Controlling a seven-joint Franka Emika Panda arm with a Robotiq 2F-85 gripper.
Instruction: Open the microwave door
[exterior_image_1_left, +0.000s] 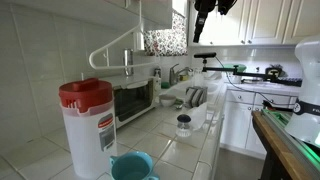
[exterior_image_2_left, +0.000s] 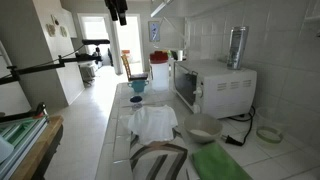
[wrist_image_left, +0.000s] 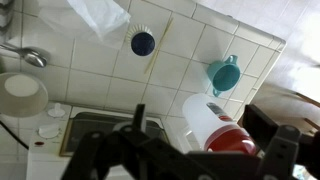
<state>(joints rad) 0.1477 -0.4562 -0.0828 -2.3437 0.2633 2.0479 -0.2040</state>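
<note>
Hand (exterior_image_1_left: 205, 14) hangs high over the bench (exterior_image_1_left: 190, 150), up at the level of the wall cupboards in both exterior views, and it grips nothing. In the wrist view its dark fingers (wrist_image_left: 139, 118) stand spread apart, so it is released.

Below it the wrist view shows tiled bench. A round dark-blue jar (wrist_image_left: 143, 43) lies near 12 o'clock and a teal cup (wrist_image_left: 225, 73) at about 2 o'clock. A crumpled white cloth (wrist_image_left: 100, 12) lies toward 11 o'clock and a pale bowl (wrist_image_left: 22, 95) out at 9 o'clock. The red-lidded pitcher (wrist_image_left: 215, 125) sits at roughly 4 o'clock, partly behind the hand's frame.

In an exterior view the microwave (exterior_image_1_left: 130, 100) stands on the bench against the tiled wall. It is at about 8 o'clock from the hand, lower down and well apart from it. The microwave door (exterior_image_1_left: 132, 102) stands upright and shut against the body.

A white clothes hanger sits at 12 o'clock above the microwave, in the picture between it and the hand. The pitcher stands just beside the microwave at its 7 o'clock, with the teal cup near the pitcher's foot. A striped cloth (exterior_image_1_left: 195, 97) lies at the microwave's 3 o'clock.

In the exterior view from the opposite end, the microwave is at 4 o'clock from the hand. There the cloth and the bowl lie on the bench near its front.
</note>
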